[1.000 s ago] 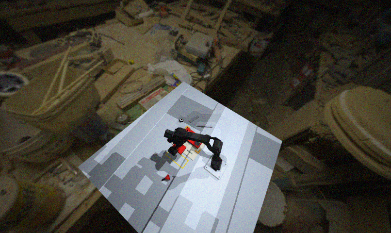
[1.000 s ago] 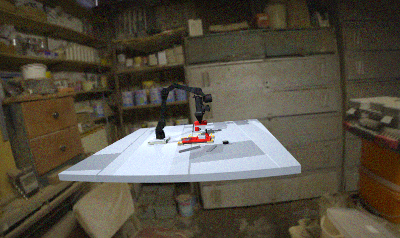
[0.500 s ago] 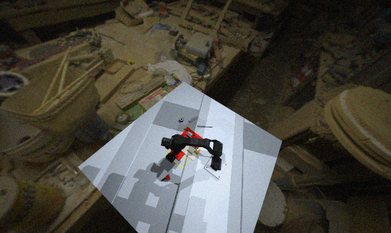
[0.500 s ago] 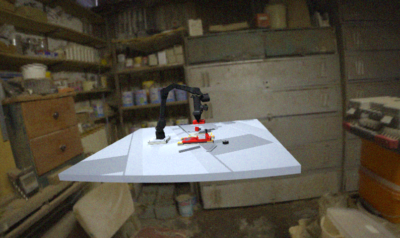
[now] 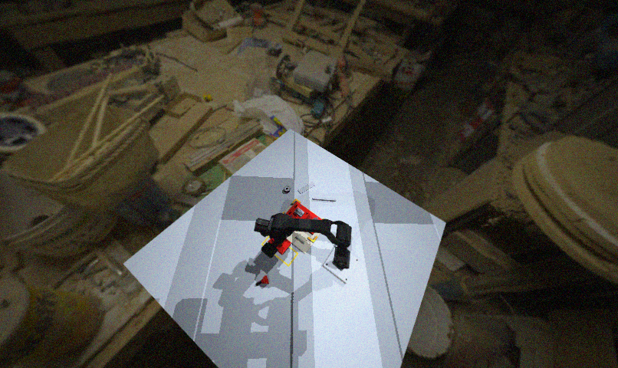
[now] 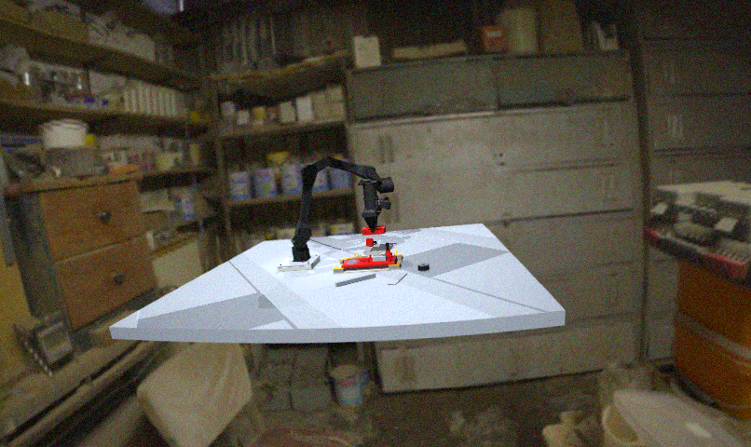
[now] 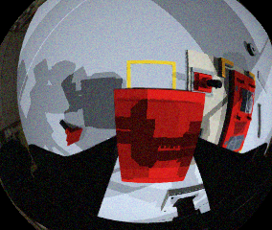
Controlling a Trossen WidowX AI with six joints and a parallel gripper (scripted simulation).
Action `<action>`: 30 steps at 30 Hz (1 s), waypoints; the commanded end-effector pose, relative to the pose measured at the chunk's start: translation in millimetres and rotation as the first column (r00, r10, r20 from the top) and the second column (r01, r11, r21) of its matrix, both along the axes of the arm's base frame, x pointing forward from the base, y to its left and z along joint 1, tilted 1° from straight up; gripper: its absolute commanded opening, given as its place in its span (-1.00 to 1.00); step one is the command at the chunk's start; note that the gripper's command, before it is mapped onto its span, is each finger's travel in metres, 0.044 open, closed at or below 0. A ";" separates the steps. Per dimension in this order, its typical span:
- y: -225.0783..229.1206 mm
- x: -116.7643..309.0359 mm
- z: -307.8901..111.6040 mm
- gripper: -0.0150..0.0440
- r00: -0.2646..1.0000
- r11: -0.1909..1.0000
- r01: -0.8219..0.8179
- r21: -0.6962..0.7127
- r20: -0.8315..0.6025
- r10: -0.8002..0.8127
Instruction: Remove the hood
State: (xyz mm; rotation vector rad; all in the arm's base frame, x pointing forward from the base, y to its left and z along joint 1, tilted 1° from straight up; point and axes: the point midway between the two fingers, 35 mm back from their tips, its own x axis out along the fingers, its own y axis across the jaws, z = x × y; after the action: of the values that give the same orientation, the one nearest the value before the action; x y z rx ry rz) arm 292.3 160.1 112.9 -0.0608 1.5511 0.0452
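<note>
My gripper [image 6: 373, 226] [image 7: 157, 141] is shut on the red hood [image 5: 283, 246] [image 6: 374, 230] [image 7: 160, 129], one finger on either side. The hood hangs above the table, apart from the car. The marked area is a thin yellow outline [image 5: 287, 265] [image 7: 151, 61]; in the wrist view the hood hides its near part. The red toy car body [image 5: 313, 215] [image 6: 368, 264] [image 7: 237, 117] sits between yellow corner brackets, with its front bay open. The arm hides part of it in the top view.
A beige plate [image 5: 301, 242] [image 7: 212, 126] with a small red block [image 7: 202, 81] and black pin lies between outline and car. A red and black piece [image 5: 264, 280] [image 6: 370, 241] [image 7: 73, 135] lies beyond the outline. A black wheel [image 5: 287, 188] [image 6: 422, 266] and thin bar [image 5: 323, 199] lie past the car.
</note>
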 end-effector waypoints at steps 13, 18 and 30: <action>0.8 0.4 -12.4 -0.49 1.000 1.000 0.007 0.003 -0.002 -0.007; 0.8 0.7 -15.9 -0.49 1.000 1.000 0.007 0.003 -0.002 -0.007; 0.9 1.1 -24.4 -0.49 1.000 1.000 0.007 0.003 -0.002 -0.007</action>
State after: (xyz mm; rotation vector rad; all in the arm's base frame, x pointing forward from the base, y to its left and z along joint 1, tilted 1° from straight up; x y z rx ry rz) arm 293.9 160.8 91.6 -0.0603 1.5511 0.0447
